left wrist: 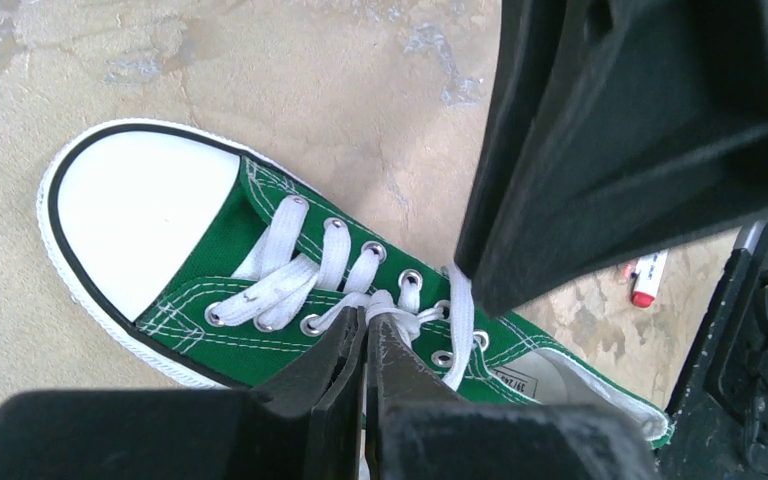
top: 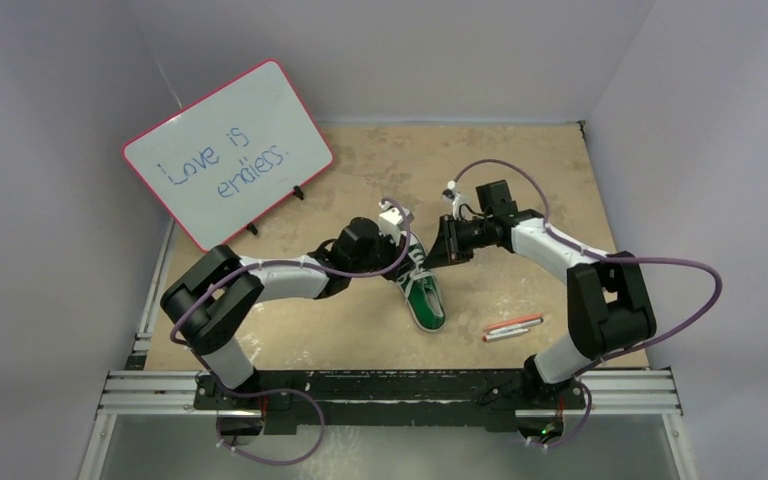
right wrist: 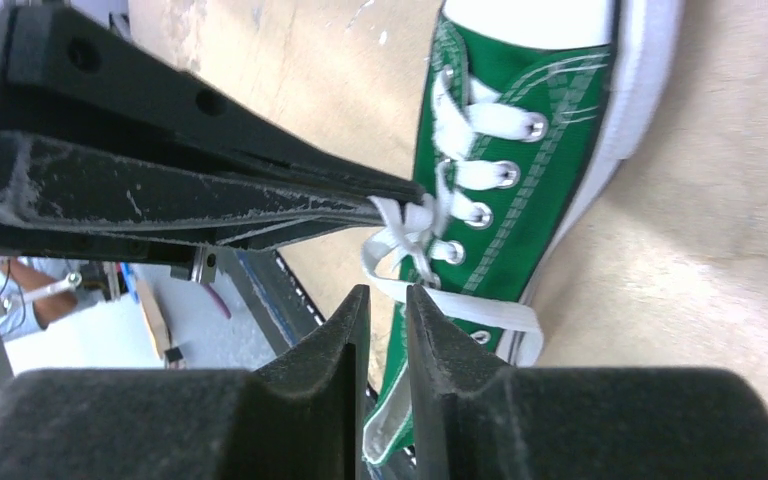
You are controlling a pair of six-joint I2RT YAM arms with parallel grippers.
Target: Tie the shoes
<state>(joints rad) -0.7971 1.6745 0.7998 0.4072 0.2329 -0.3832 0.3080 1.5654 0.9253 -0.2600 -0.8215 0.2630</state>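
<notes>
The green sneaker (top: 428,300) lies mid-table, its white toe cap toward the back of the table. It also shows in the left wrist view (left wrist: 220,240) and the right wrist view (right wrist: 550,130). My left gripper (top: 407,262) is shut on the white lace at the crossed knot over the tongue (left wrist: 368,318); its tips (right wrist: 405,195) pinch the lace there. My right gripper (top: 438,258) hovers just beside it, above the shoe's collar. Its fingers (right wrist: 387,295) stand a narrow gap apart, with a flat lace strand (right wrist: 480,310) running just past the tips and nothing between them.
A whiteboard (top: 225,150) with blue writing leans at the back left. Two red-and-white markers (top: 512,325) lie right of the shoe; one shows in the left wrist view (left wrist: 648,278). Grey walls enclose the tan table on three sides.
</notes>
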